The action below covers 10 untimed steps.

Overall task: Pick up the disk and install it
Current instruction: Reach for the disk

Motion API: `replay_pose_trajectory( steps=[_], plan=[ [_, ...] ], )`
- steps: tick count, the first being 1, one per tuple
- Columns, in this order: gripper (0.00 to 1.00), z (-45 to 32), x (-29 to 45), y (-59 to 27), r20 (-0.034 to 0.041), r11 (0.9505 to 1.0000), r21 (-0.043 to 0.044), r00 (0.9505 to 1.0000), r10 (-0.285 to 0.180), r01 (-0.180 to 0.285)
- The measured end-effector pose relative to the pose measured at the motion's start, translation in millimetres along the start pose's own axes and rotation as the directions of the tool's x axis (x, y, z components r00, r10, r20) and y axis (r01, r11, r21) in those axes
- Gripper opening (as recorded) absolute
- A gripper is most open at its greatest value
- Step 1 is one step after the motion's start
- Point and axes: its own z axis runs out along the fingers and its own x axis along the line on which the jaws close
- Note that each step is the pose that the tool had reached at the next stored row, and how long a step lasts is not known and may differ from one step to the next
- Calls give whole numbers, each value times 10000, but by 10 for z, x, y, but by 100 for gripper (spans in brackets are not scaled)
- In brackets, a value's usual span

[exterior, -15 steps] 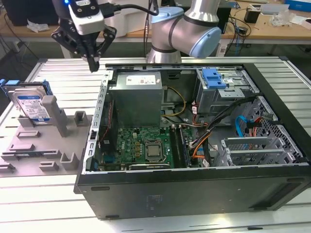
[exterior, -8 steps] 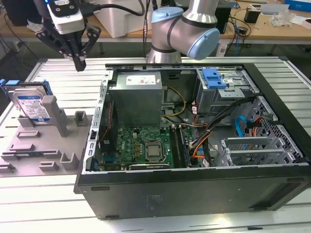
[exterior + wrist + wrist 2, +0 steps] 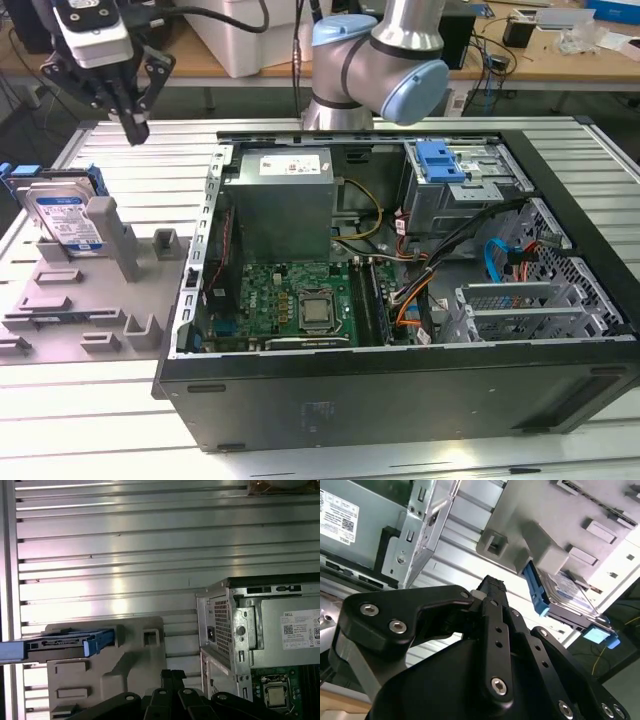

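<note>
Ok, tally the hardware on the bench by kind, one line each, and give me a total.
Hard disk, standing in the holder: 1
Grey holder fixture: 1
Open computer case: 1
Power supply box, inside the case: 1
Motherboard: 1
Blue drive-cage latch: 1
Total: 6

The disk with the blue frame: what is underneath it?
A grey holder props the disk on edge on the metal table. The disk's lower edge is hidden behind the holder.
</note>
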Motion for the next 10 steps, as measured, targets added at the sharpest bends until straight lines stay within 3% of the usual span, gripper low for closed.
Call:
replay_pose_trajectory(
  steps=[3, 6, 10],
  plan=[
    [11, -1, 87, 11, 0, 10000, 1, 10000, 0, 0],
    [11, -2, 224, 35, 1, 10000, 0, 10000, 0, 0],
    [11, -4, 506, 128, 1, 10000, 0, 10000, 2, -2]
  ],
)
